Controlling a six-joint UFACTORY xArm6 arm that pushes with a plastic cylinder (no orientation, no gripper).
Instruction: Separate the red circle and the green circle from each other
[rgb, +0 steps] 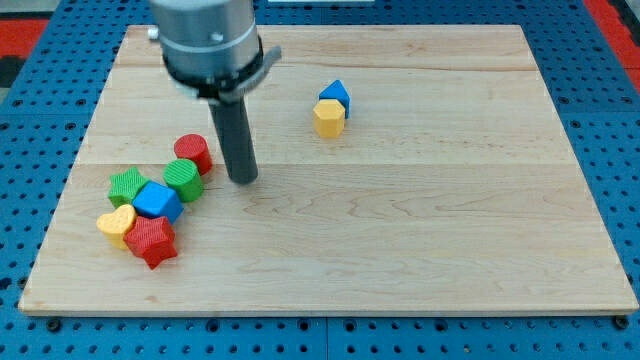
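Note:
The red circle (192, 152) stands on the wooden board at the view's left, touching the green circle (184, 179) just below it. My tip (243, 180) rests on the board just right of both circles, a small gap from the green one. The rod rises from the tip to the arm's grey body at the view's top.
A cluster lies below and left of the circles: a green star (127, 186), a blue cube (157, 201), a yellow heart (117, 224) and a red star (151, 240). A blue triangle (335, 95) and a yellow hexagon (328, 118) touch at the upper middle.

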